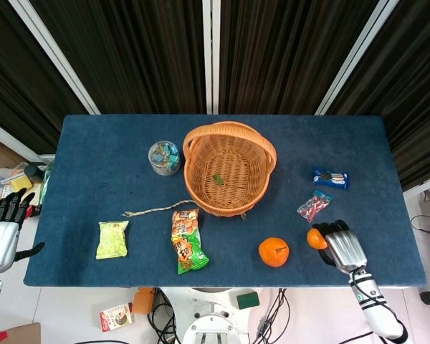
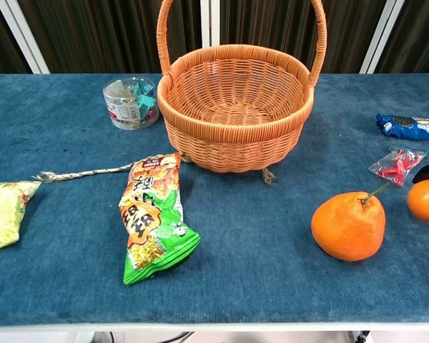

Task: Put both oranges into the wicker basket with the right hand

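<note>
The right robot hand (image 1: 342, 244) lay near the front right of the blue counter (image 1: 93, 150), its dark fingers (image 1: 328, 229) curled over the top of the smaller orange (image 1: 316, 239); whether they truly gripped the fruit could not be told. The larger orange (image 1: 274, 251), stem up, sat just to that orange's left, apart from the robot hand. The wicker basket (image 1: 229, 169) stood further back at the middle of the counter, holding no fruit. A green snack bag (image 1: 187, 241) lay before the basket, a red candy packet (image 1: 314, 206) just beyond the smaller orange. The left robot hand (image 1: 1, 233) hung off the counter's left edge, fingers spread, holding nothing.
</note>
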`<state>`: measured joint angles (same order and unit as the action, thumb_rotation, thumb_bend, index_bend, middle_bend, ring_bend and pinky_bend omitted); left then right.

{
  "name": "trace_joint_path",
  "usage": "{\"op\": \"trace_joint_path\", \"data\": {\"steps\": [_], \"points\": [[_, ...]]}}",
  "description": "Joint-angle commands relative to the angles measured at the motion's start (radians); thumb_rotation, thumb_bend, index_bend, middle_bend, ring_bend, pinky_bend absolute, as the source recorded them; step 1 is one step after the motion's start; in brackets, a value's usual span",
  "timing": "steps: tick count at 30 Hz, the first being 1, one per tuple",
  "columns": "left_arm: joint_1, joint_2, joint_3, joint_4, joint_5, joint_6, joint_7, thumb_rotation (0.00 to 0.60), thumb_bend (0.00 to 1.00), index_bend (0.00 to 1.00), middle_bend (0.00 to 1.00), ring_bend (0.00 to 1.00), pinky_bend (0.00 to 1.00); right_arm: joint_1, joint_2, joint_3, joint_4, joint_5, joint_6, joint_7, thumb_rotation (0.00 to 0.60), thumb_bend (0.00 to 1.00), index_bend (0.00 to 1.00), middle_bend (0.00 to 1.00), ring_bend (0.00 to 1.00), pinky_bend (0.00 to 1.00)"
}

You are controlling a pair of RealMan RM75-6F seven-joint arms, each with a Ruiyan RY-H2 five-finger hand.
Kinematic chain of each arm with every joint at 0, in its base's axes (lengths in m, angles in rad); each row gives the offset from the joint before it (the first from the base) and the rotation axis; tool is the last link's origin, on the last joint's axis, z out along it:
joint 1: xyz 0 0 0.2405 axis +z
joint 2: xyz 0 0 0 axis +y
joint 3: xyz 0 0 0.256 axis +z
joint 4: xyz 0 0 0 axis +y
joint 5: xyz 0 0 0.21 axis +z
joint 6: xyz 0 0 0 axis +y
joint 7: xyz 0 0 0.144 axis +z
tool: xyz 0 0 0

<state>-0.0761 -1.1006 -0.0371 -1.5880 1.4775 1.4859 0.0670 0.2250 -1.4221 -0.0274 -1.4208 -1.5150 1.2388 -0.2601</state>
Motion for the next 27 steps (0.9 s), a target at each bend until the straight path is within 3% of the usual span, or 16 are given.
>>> {"op": "trace_joint_path", "data": {"steps": [1, 7, 14, 17, 27], "points": [[0.001, 0.001, 0.0, 0.0, 0.001, 0.001, -0.002, 0.6, 0.06, 0.05, 0.0, 0.0, 0.1, -0.001, 0.019, 0.01, -0.023, -0.017, 0.028, 0.018, 0.6, 0.42, 0.57, 0.42, 0.34, 0.24], [0.003, 0.004, 0.002, -0.001, 0.003, 0.003, -0.005, 0.6, 0.06, 0.05, 0.0, 0.0, 0.1, 0.022, 0.081, 0.092, -0.096, -0.02, 0.1, -0.011, 0.6, 0.42, 0.57, 0.42, 0.34, 0.24], [0.005, 0.004, 0.003, -0.002, 0.008, 0.007, -0.004, 0.6, 0.06, 0.05, 0.0, 0.0, 0.1, 0.141, 0.124, 0.248, -0.176, 0.062, 0.038, -0.065, 0.6, 0.42, 0.57, 0.42, 0.34, 0.24], [0.002, 0.004, 0.0, -0.002, 0.0, 0.0, -0.005, 0.6, 0.06, 0.05, 0.0, 0.0, 0.1, 0.202, 0.116, 0.289, -0.201, 0.075, -0.004, -0.075, 0.6, 0.42, 0.57, 0.42, 0.34, 0.24], [-0.002, 0.008, -0.009, 0.01, -0.021, -0.015, -0.023, 0.6, 0.06, 0.05, 0.0, 0.0, 0.1, 0.347, -0.001, 0.308, -0.2, 0.077, -0.088, -0.172, 0.6, 0.42, 0.56, 0.42, 0.33, 0.26]]}}
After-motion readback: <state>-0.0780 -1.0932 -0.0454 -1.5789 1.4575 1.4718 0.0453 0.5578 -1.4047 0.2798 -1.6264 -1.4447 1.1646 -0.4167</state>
